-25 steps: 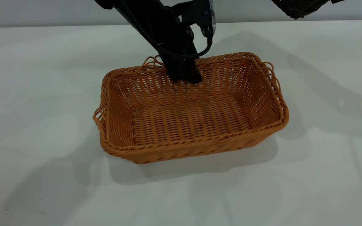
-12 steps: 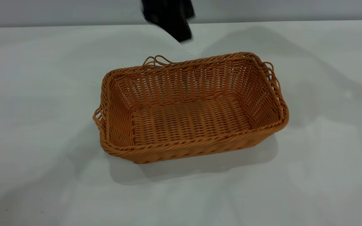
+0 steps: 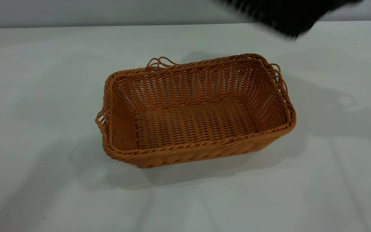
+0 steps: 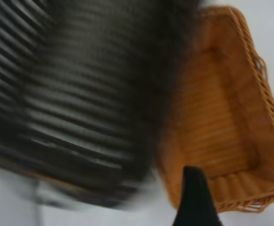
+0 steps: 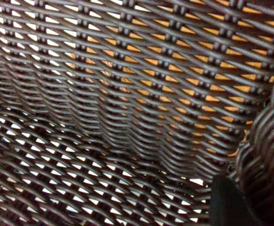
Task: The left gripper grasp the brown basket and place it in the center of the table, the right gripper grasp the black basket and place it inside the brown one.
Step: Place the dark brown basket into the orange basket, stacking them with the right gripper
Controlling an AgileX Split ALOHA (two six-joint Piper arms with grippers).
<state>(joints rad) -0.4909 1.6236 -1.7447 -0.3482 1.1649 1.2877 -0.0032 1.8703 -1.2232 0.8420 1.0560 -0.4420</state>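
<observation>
The brown basket (image 3: 195,112) stands upright and empty in the middle of the table (image 3: 43,80). My left gripper is out of the exterior view. In its wrist view one dark finger (image 4: 193,193) shows above the brown basket's (image 4: 226,122) near corner, off to one side and holding nothing. The black basket (image 3: 288,16) is a blur in the air at the top right, beyond the brown basket's far right corner. It also crosses the left wrist view (image 4: 80,94). My right gripper is shut on the black basket's rim (image 5: 269,150), with one finger (image 5: 228,202) against it. The weave (image 5: 103,117) fills that view.
Bare tabletop lies all round the brown basket. The table's far edge (image 3: 108,25) meets a grey wall. Orange shows through the black weave in the right wrist view.
My left gripper let go of the brown basket's far rim, rose and left the exterior view. The black basket has swung in at the top right. The brown basket has not moved.
</observation>
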